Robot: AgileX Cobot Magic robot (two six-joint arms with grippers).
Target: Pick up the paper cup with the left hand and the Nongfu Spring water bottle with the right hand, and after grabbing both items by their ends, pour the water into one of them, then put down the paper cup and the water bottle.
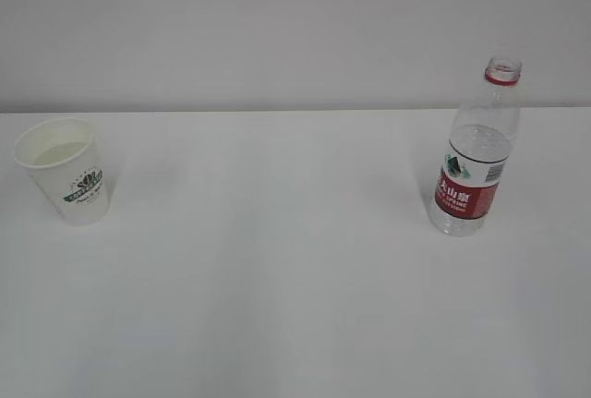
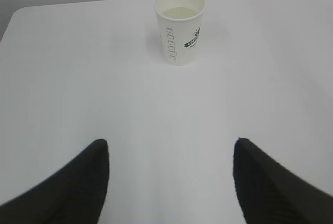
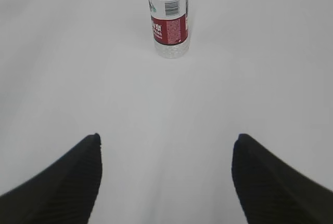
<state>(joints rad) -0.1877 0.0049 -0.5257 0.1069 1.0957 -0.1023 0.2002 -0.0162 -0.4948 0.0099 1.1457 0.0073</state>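
Both grippers hung open over the white table, well short of the cup and the bottle.

The left hand [image 2: 170, 148] was held tilted downward well above the white table [image 2: 78, 78], its two black fingers [image 2: 96, 172] spread wide apart with nothing between them; the paper cup [image 2: 179, 26] stood upright well ahead of it, slightly right of centre in the left wrist view, with water [image 2: 179, 12] inside it. The right hand [image 3: 167, 146] took the same pose, fingers parted and empty, facing the Nongfu Spring water bottle [image 3: 168, 16], which stood upright and uncapped farther along the table. In the exterior view neither arm appeared; the cup stood at the far left, the bottle at the right, well apart, the bottle partly filled.
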